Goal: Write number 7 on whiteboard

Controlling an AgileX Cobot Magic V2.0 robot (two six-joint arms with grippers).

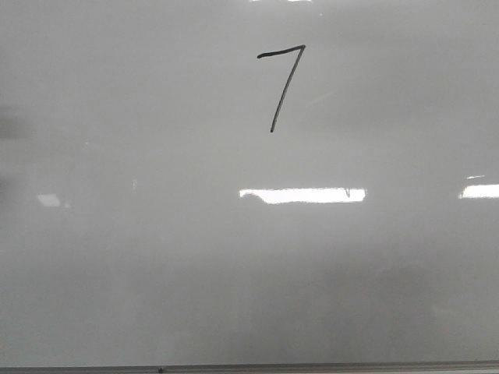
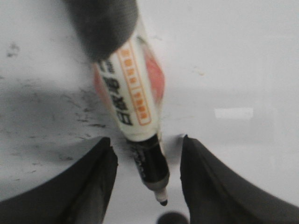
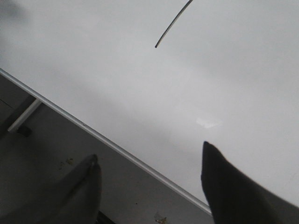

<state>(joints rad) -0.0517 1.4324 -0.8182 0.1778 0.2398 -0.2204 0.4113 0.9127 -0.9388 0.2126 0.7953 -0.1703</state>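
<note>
The number 7 (image 1: 282, 82) is drawn in thin black marker in the upper middle of the whiteboard (image 1: 249, 273). Neither gripper shows in the front view. In the left wrist view a marker (image 2: 135, 93), white-bodied with an orange label and a black tip, points down at the whiteboard (image 2: 233, 56) between the fingers of my left gripper (image 2: 147, 144). The jaws stand apart with a gap on each side of the marker. My right gripper (image 3: 149, 156) is open and empty over the board's frame edge (image 3: 107, 142). The lower end of the 7's downstroke (image 3: 170, 25) shows beyond it.
The board's grey metal frame (image 1: 249, 368) runs along its near edge. Bright light reflections (image 1: 304, 195) lie across the board's middle. Faint dark smudges (image 2: 70, 112) mark the board near the left gripper. A dark surface (image 3: 46, 154) lies beyond the frame under the right gripper.
</note>
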